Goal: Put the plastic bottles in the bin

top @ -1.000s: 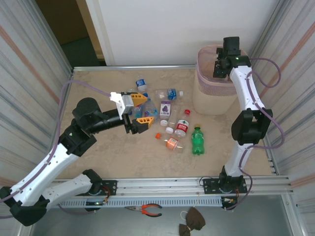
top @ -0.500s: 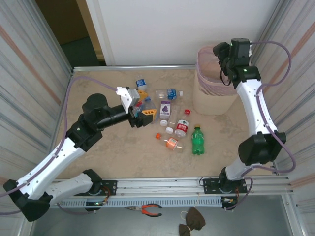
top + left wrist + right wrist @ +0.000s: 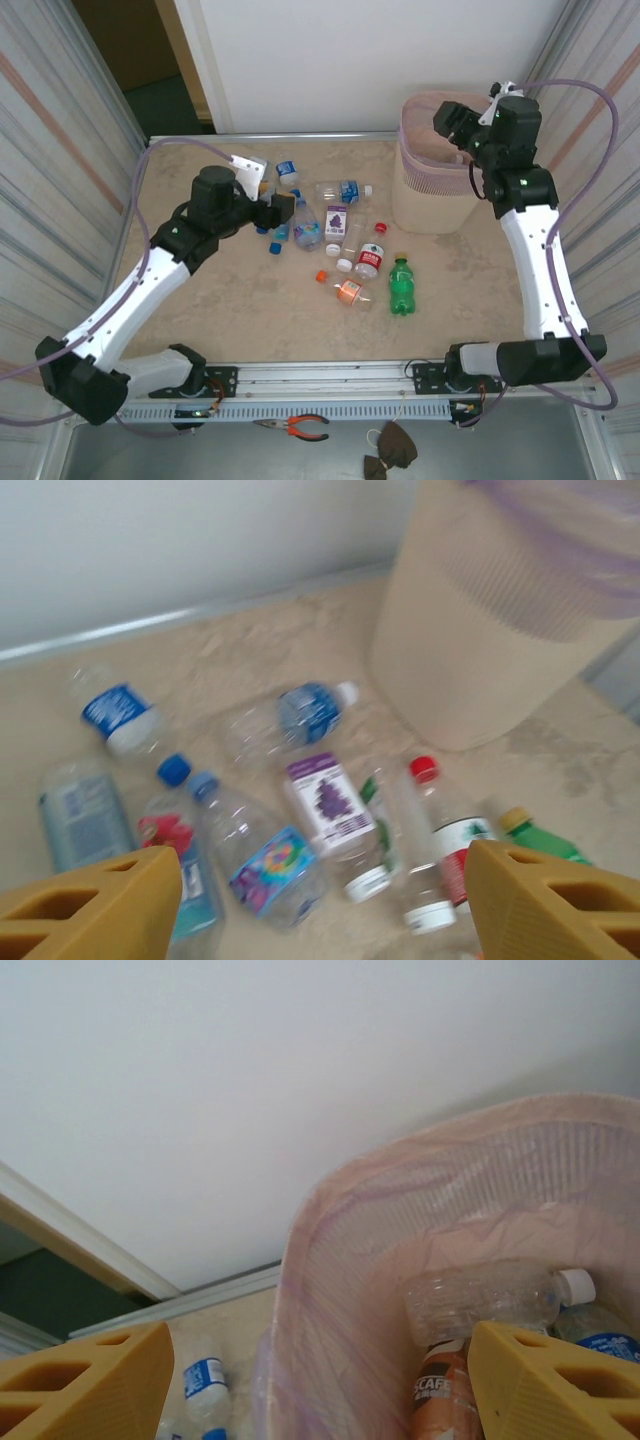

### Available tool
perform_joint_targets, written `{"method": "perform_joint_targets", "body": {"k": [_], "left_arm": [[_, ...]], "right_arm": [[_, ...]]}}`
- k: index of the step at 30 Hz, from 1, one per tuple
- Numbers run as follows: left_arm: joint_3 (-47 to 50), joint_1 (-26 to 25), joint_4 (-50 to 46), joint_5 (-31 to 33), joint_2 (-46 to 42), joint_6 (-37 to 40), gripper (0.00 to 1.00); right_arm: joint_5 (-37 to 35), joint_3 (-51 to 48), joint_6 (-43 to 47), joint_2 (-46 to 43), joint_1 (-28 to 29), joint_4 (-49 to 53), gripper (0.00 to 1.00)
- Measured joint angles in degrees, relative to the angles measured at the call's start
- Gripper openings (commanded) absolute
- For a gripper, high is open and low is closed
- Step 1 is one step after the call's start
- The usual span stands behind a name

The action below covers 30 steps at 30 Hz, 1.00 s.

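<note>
Meanwhile my left claw hovered spread and empty at the edge of plastic bottles crowded on the counter beside the bin, my right claw likewise over its rim; a careless close risked scattering round neighbours.

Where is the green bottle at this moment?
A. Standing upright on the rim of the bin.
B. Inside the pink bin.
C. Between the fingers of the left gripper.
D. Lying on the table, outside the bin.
D: the green bottle lies on its side on the table, on the near side of the bin and not touching it.
</note>
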<state>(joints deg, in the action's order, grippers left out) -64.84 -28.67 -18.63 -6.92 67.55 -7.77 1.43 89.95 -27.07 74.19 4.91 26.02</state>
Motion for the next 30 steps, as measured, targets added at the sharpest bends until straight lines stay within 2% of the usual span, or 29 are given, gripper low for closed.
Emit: {"method": "perform_joint_targets", "body": {"k": [6,18,30], "left_arm": [[-4.4,6.7,-6.1,-0.3,9.7,0.0,0.73],[-17.2,14.7,-12.1,-3.7,32.9,1.7,0.71],[-40.0,15.4,-20.8,-4.3,54.2,5.7,0.7]], "right_arm": [[0.2,-2.0,0.9,-2.6,0.0,0.9,0.76],[0.1,-3.3,1.2,-5.3,0.3,2.7,0.76],[-0.1,-4.7,2.2,-6.4,0.3,3.1,0.76]]}}
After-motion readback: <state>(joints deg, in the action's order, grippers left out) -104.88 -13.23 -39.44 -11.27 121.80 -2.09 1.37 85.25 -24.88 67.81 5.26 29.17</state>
